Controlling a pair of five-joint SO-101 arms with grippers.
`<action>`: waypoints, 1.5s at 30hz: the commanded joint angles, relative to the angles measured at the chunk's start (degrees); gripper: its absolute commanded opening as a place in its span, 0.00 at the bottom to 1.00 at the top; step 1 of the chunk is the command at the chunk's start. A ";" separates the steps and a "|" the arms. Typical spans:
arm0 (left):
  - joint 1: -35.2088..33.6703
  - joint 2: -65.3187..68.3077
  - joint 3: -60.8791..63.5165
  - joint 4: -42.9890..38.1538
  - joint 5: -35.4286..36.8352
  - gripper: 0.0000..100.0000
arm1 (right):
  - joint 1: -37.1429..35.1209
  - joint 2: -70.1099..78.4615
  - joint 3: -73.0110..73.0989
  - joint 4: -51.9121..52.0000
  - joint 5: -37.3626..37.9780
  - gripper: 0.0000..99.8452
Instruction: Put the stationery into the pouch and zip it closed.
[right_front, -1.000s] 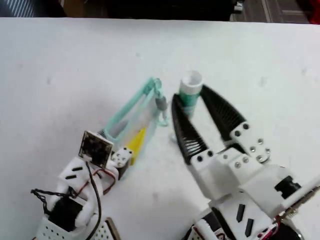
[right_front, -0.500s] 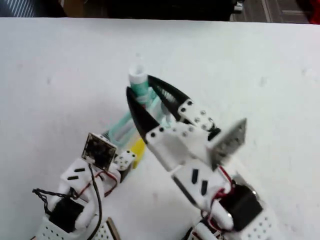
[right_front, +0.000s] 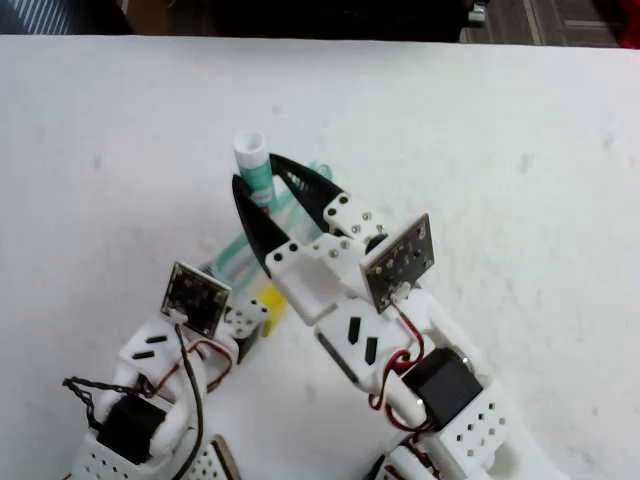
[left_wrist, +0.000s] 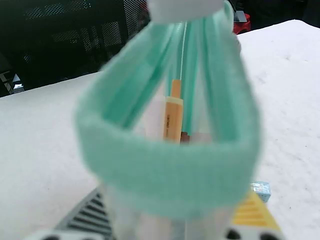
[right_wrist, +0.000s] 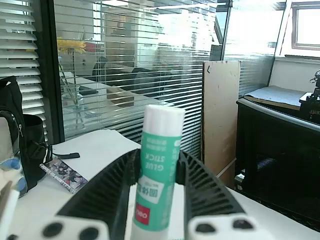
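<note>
A teal-rimmed clear pouch (right_front: 232, 252) lies on the white table. My left gripper (right_front: 248, 312) is shut on its near end, one of its fingers yellow. From the left wrist, the pouch's mouth (left_wrist: 165, 185) gapes open with an orange pen (left_wrist: 173, 118) inside. My right gripper (right_front: 257, 174) is shut on a white and green glue stick (right_front: 252, 156), held upright over the pouch's far end. In the right wrist view the glue stick (right_wrist: 157, 170) stands between the two black fingers (right_wrist: 112, 182). Its white cap (left_wrist: 185, 7) points up.
The white table (right_front: 480, 150) spreads open to the right and at the back. Its far edge meets a dark room background. Both arm bases crowd the near edge.
My right arm has swung left with the glue stick, from beside the pouch's far right end to above that end. The left arm has stayed put.
</note>
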 joint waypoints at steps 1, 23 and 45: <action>-0.75 0.13 -3.25 0.35 0.09 0.21 | -0.22 0.66 0.18 0.13 -0.53 0.02; -0.40 0.13 -3.25 0.53 0.00 0.23 | -2.15 4.00 0.79 -6.46 -0.09 0.02; -0.92 0.13 -3.25 0.44 0.09 0.23 | -2.15 -9.36 5.80 8.40 -0.09 0.02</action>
